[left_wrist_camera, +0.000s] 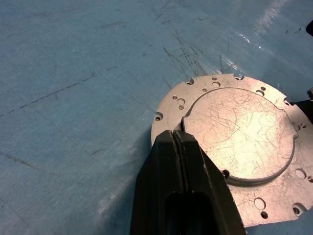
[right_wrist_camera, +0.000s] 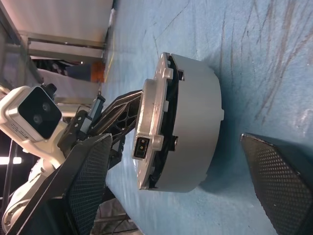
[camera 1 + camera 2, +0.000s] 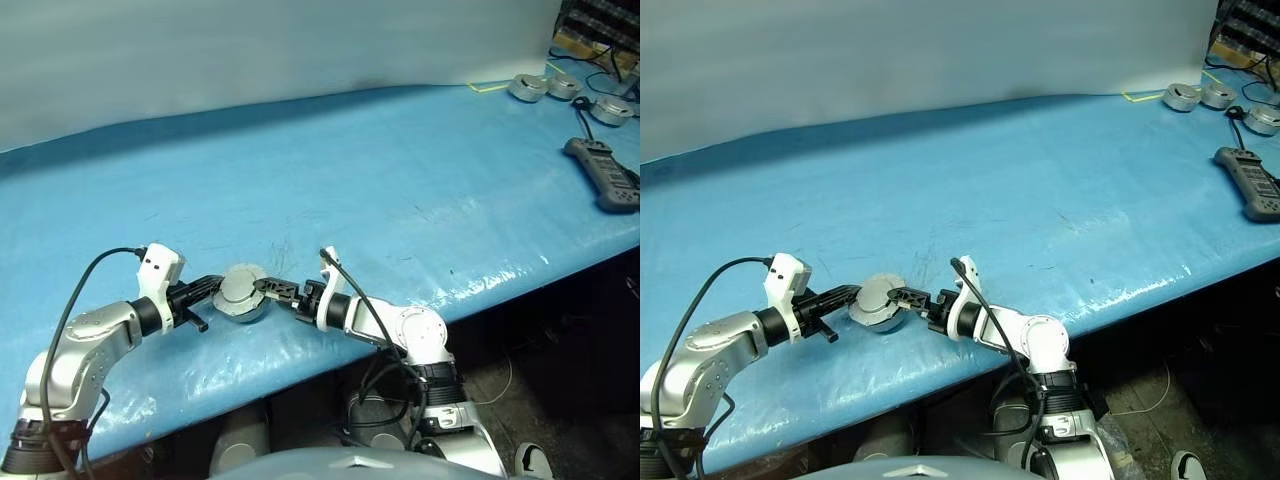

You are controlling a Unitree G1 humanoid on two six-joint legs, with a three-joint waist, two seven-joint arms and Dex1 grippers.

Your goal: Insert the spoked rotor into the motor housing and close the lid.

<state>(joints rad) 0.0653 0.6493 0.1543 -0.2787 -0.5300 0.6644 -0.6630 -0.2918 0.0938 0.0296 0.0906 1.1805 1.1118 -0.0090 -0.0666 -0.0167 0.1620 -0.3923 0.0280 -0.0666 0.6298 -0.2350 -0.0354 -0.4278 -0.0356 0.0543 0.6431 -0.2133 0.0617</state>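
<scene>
One motor housing with its lid is lying on the blue table between two grippers: left gripper closed on nothing, right gripper wide open beside it. Three silver pucks are sitting far away.

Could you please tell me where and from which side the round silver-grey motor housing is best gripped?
Probably across the smooth cylindrical side wall of the round silver-grey motor housing, coming from the robot's right, where the open right end effector already straddles it. The flat lid on top offers little to pinch.

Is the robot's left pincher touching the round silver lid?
Touching. In the left wrist view, the shut left gripper rests on the lid's rim, overlapping its edge with no gap showing.
</scene>
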